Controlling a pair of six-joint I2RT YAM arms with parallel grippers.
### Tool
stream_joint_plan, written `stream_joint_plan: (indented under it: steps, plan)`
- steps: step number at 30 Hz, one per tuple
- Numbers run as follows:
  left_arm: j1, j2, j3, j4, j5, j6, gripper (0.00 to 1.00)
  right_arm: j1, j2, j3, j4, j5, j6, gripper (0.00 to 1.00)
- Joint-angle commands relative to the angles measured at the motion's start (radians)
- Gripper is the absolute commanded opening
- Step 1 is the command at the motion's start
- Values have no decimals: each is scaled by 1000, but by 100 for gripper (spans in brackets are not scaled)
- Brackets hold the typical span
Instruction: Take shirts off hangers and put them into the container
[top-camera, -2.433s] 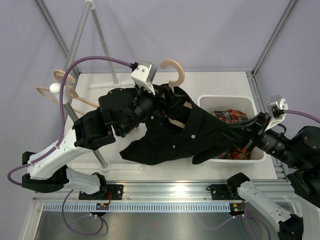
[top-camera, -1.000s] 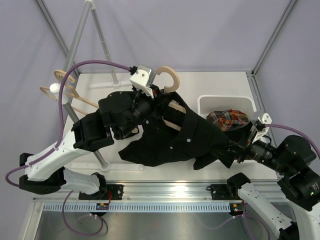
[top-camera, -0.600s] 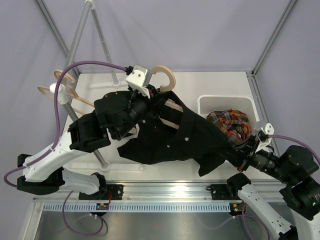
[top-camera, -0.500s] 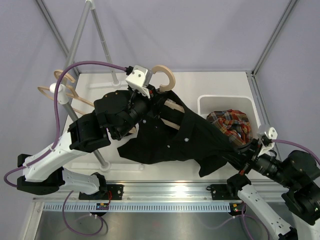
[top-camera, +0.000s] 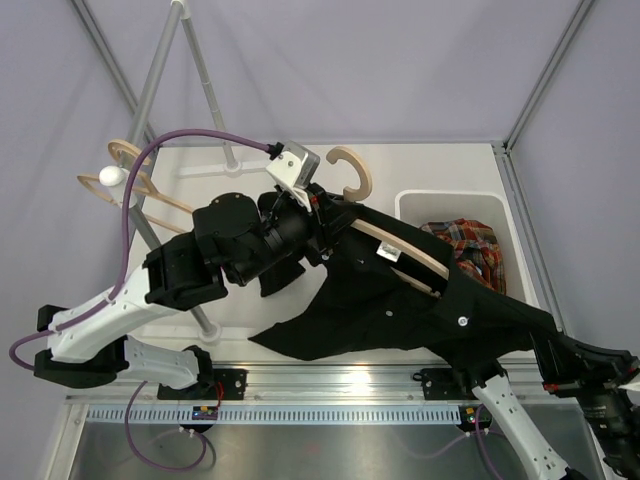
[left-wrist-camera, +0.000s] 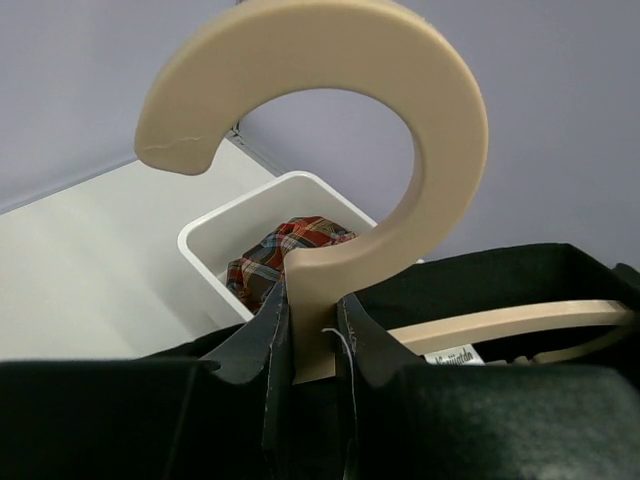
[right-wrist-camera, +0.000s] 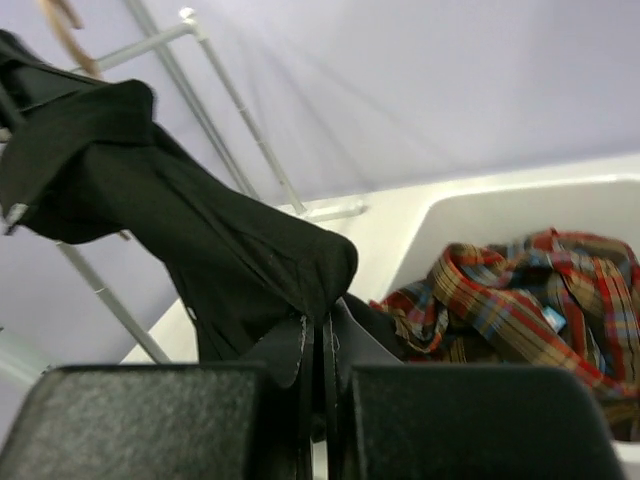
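Left gripper (left-wrist-camera: 313, 345): nearly closed, pinching the hanger (left-wrist-camera: 420, 130) at its neck, just under the hook.
Right gripper (right-wrist-camera: 322, 355): clamped tight on a fold of the black shirt (top-camera: 400, 300), low at the near right.
Shirt axis: pulled long from hanger, far centre, down to near right; one wooden arm bared.
Basket (top-camera: 415, 200): just beyond the stretched cloth, plaid shirt (top-camera: 480, 245) inside; right arm nearer.
Hidden: other hanger arm under cloth; right fingertips hard to make out from above.
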Motion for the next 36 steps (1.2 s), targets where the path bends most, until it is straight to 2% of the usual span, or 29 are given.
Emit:
stream_joint_plan:
  steps: [1,5,8,10,13,15,20,25,34,36]
  plan:
    - [42,-116,18,122,-97,40,0,3,-112,-3,-108,247,79,0]
    - [42,-153,-13,167,-117,36,0,-14,-117,11,-190,201,93,0]
    - [42,-187,-59,219,-138,30,0,-54,-112,32,-176,96,9,0]
    - [42,-211,-98,276,-132,17,0,-56,-38,26,-197,28,-24,0]
    - [42,-209,-88,303,-39,-20,0,-56,90,-26,-215,-156,-37,0]
    - [42,-199,-74,326,19,-64,0,-56,124,-108,-161,-272,-21,0]
    - [42,-182,-25,360,138,-138,0,-54,213,-207,-97,-342,48,0]
    - [42,-158,0,408,265,-222,0,-56,375,-212,55,-476,108,0]
    - [42,-98,38,435,374,-312,0,-54,673,-274,537,-642,269,0]
    - [42,-89,56,432,388,-323,0,-56,739,-291,614,-620,265,0]
